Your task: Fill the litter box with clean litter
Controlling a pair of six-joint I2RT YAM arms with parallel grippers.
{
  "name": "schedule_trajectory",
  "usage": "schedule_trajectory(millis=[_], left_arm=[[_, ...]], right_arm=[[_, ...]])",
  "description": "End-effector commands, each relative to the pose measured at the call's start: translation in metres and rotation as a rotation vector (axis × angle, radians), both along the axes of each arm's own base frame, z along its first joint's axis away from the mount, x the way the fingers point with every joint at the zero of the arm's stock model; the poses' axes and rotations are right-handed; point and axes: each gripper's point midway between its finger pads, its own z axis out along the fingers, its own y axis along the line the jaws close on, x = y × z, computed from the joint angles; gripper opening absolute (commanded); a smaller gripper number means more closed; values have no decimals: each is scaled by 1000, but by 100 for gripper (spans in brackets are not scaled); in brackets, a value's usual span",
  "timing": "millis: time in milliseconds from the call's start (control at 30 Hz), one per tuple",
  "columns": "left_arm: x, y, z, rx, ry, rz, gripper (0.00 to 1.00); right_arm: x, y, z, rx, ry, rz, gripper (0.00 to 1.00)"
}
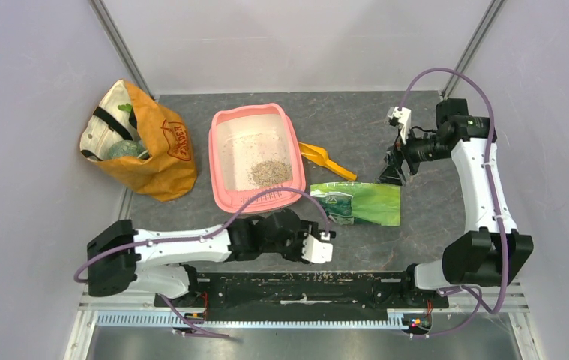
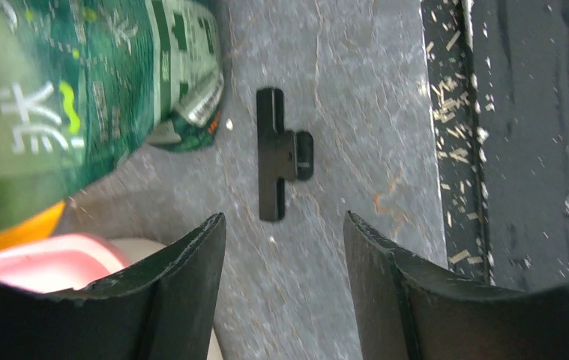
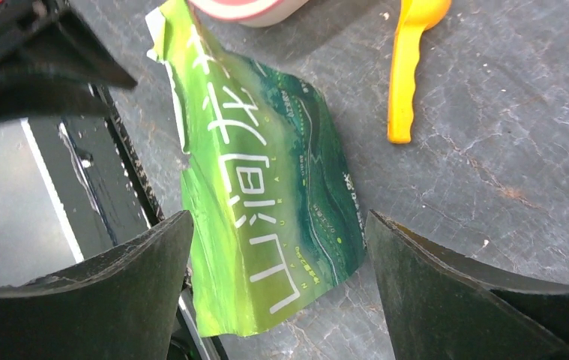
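Observation:
The pink litter box (image 1: 220, 161) lies on the grey table, with a small pile of grey-beige litter (image 1: 270, 172) inside near its front end. Its corner shows in the left wrist view (image 2: 49, 259) and its rim in the right wrist view (image 3: 247, 9). My left gripper (image 1: 307, 229) (image 2: 285, 217) is open and empty, low over the table just in front of the box. A black clip (image 2: 277, 154) lies ahead of it. My right gripper (image 1: 392, 171) (image 3: 279, 215) is open and empty, above the right end of the green foil bag (image 1: 360, 204) (image 3: 266, 172).
An orange scoop (image 1: 326, 160) (image 3: 408, 67) lies right of the box. An orange-tan fabric bag (image 1: 142, 142) stands at the back left. The green bag's end shows in the left wrist view (image 2: 79, 97). The black rail (image 1: 303, 285) runs along the near edge.

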Motion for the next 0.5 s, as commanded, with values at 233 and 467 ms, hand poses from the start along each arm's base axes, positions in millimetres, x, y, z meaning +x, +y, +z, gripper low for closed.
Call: schedule_trajectory(millis=[233, 467], left_arm=[[17, -61, -21, -85, -214, -18, 63], [30, -65, -50, -20, -249, 19, 61]], right_arm=[[19, 4, 50, 58, -115, -140, 92], [14, 5, 53, 68, -111, -148, 92]])
